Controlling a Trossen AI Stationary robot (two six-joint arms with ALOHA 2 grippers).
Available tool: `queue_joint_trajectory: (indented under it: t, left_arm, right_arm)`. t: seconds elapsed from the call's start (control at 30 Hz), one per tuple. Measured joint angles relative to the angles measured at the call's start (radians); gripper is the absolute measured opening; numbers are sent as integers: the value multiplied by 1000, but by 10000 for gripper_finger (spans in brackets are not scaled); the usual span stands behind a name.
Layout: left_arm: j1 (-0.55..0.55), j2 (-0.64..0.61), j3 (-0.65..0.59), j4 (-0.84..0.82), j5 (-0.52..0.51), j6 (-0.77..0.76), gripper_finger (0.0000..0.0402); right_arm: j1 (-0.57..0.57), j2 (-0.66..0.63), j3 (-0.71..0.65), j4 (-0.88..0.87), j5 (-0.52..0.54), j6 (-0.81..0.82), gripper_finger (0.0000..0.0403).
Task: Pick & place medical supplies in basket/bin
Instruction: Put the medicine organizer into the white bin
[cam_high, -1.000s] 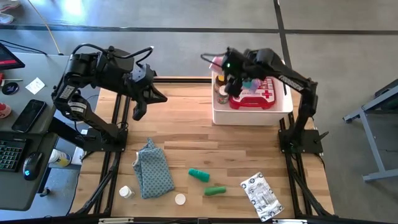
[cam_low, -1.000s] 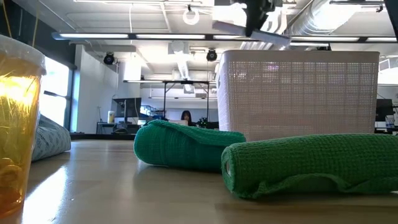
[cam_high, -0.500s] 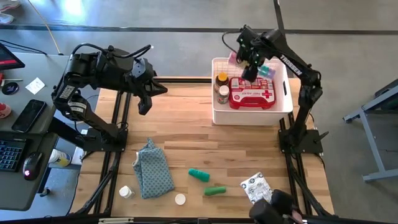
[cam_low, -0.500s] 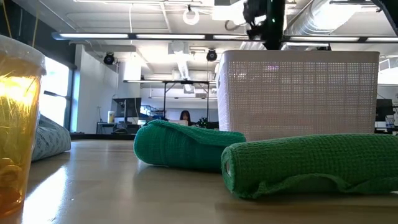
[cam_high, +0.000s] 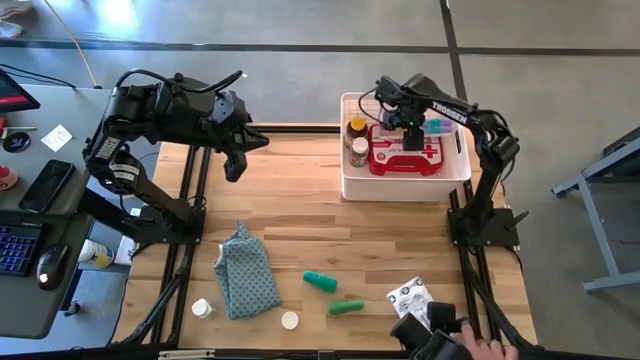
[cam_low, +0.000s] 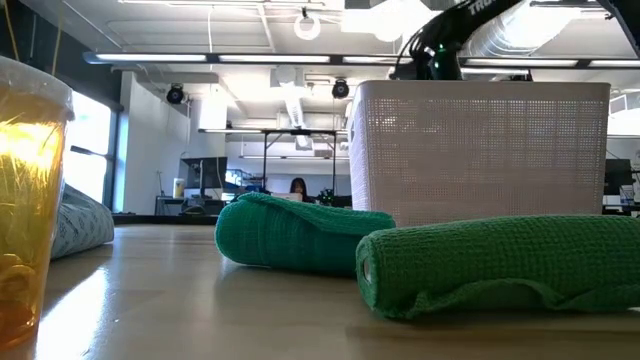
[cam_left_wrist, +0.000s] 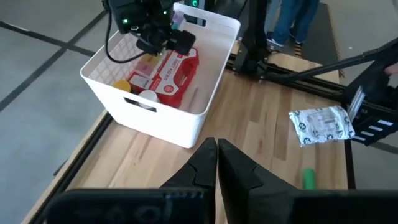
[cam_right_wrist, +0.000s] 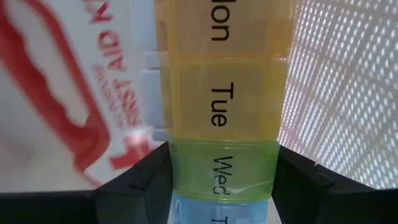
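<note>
Over at about 10 o'clock on the table, the left gripper (cam_high: 236, 160) just hangs above the wood, fingers pressed together and holding nothing. Toward 6 o'clock sit the patterned cloth (cam_high: 246, 272), two green rolls (cam_high: 320, 281) and the silver-white packet (cam_high: 418, 311), all outside the bin. Up around 1 o'clock, the right gripper (cam_high: 411, 135) is down inside the white bin (cam_high: 352, 185), pinching the rainbow pill organizer (cam_right_wrist: 219, 99) between the red first-aid case (cam_high: 405, 157) and the bin's wall.

Right gripper (cam_high: 408, 128) jaws clamped; left gripper (cam_high: 233, 165) jaws closed.
</note>
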Motion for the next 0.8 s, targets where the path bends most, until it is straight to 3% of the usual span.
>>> queue_joint_trajectory:
  t: [0.5, 0.8]
  left_arm:
    - [0, 0, 0, 0, -3, -63, 51]
    - [0, 0, 0, 0, -3, -98, 51]
  right_arm:
    - [-24, -2, -108, 279, 37, -68, 219]
    - [-24, -2, -108, 292, 45, -45, 256]
